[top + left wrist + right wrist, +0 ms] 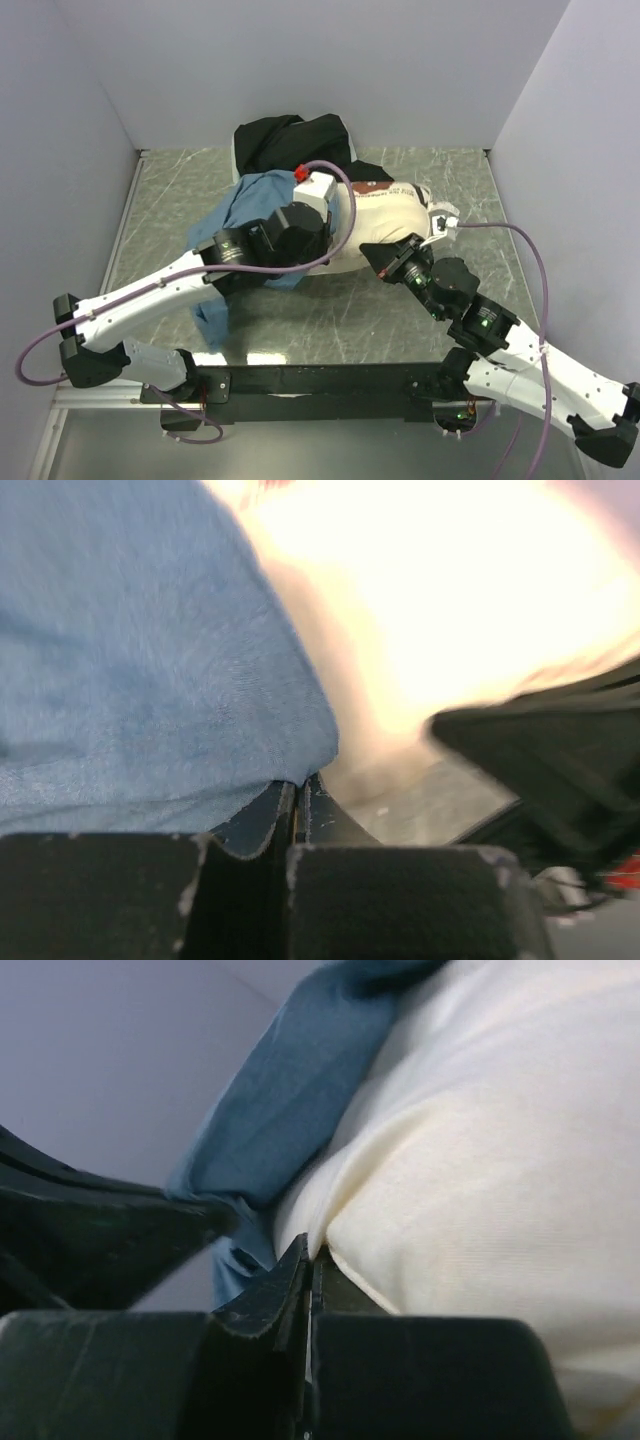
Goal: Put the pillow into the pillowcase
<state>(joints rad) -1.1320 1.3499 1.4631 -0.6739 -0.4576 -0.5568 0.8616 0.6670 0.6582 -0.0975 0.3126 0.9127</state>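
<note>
The cream pillow [395, 215] is held up over the middle of the table, its brown-orange label facing the back. The slate-blue pillowcase [245, 205] is bunched at its left end and trails toward the front. My left gripper [325, 245] is shut on the pillowcase edge [150, 660], jaws pressed together at the fabric's hem [300, 785], with the pillow [450, 600] bright just beyond. My right gripper [375, 257] is shut on the pillow's near seam [312, 1252]. The pillow [480, 1160] fills the right wrist view, with the pillowcase [290, 1080] behind it.
A black cloth [290, 140] is heaped against the back wall behind the pillow. Grey walls close in the marbled table [330, 320] on the left, right and back. The two grippers sit close together at the pillow's near edge.
</note>
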